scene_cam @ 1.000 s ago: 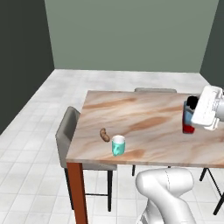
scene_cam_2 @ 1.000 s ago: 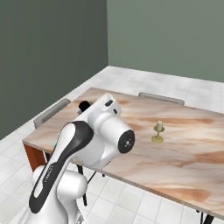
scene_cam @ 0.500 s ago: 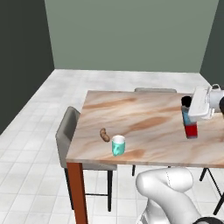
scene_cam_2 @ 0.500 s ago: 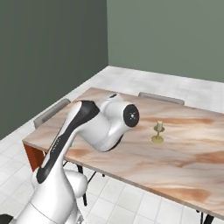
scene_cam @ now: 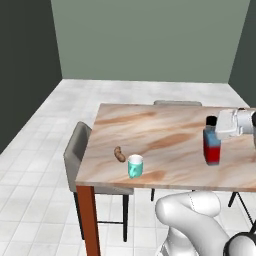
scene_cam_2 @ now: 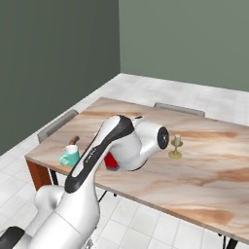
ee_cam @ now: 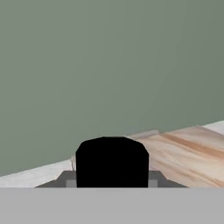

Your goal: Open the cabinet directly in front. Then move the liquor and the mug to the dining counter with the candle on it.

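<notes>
The liquor (scene_cam: 212,147) is seen held upright above the table (scene_cam: 165,135), toward its right part in the left base view, with its red lower part clear of the marble-patterned top. The pincer (scene_cam: 223,128) is held level at the bottle's black cap, just above the blue upper body; the bottle appears to be pinched between the fingers, though the finger tips themselves are largely hidden. In the hand view the black cap (ee_cam: 112,161) is seen between the finger tips at the bottom, with the table top (ee_cam: 183,153) stretching beyond it.

The mug (scene_cam: 134,166) is set near the front edge of the table, well apart from the liquor, and a small brown lumpy item (scene_cam: 119,154) lies just beside it. In the right base view the candle (scene_cam_2: 176,147) is seen upright on the table beyond the arm, and the mug (scene_cam_2: 70,155) is seen near the left corner. 2 grey chairs (scene_cam: 80,155) are drawn up at the table's sides.
</notes>
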